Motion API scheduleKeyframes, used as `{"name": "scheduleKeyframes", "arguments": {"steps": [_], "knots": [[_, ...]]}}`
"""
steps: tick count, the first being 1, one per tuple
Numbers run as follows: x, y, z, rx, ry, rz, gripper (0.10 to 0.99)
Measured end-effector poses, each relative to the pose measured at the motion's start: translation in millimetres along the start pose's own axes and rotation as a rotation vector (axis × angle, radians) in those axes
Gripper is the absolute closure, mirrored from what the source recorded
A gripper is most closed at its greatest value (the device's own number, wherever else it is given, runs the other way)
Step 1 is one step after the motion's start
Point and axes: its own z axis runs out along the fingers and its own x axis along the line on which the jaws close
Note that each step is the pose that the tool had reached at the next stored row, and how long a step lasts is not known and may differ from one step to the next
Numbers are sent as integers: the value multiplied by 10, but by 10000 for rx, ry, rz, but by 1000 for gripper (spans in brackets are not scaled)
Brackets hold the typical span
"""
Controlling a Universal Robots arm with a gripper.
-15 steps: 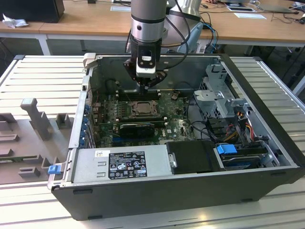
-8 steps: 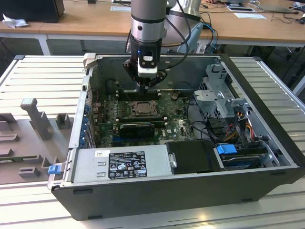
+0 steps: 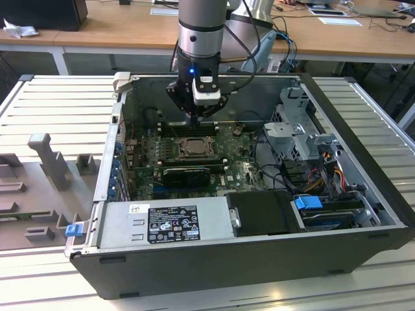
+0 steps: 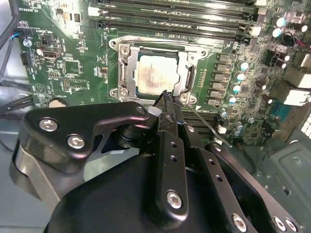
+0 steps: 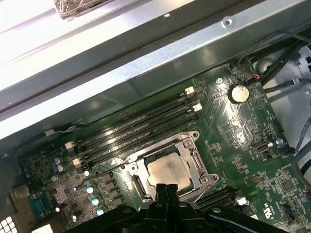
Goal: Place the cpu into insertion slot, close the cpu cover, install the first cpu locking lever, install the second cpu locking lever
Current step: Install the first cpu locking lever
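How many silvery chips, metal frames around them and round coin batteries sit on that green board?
silvery-grey square chip: 1
thin silvery metal frame plate lying around the chip: 1
round silvery coin battery: 1
Total: 3

The cpu [image 4: 155, 75] within the cpu cover [image 4: 125, 73], memory slots [image 4: 170, 19] beside it, hand [image 4: 165, 97] above the cover

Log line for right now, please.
cpu: small silvery square chip, seated | cover: thin silvery metal frame plate, down around chip | hand: shut, tips above cover
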Motion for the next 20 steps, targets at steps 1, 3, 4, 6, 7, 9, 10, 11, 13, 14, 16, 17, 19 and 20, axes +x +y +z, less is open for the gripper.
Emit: {"name": "scheduleKeyframes", "arguments": {"steps": [1, 3, 4, 6, 7, 9, 10, 11, 13, 14, 16, 17, 19, 20], "knots": [[0, 0, 0, 12, 9, -718, 980], [0, 0, 0, 19, 15, -1213, 980], [0, 0, 0, 22, 18, -1381, 980], [0, 0, 0, 29, 23, -1828, 980], [0, 0, 0, 32, 27, -2035, 980], [0, 0, 0, 39, 32, -2476, 980], [0, 0, 0, 42, 34, -2637, 980], [0, 0, 0, 49, 39, -3023, 980], [0, 0, 1, 60, 49, -3742, 980], [0, 0, 2, 64, 51, -3949, 980], [3, -1, 1, 69, 56, -4286, 980], [19, -9, 2, 68, 55, -4315, 980], [80, -36, 2, 57, 35, -4317, 980], [106, -48, 3, 47, 19, -4316, 980]]}}
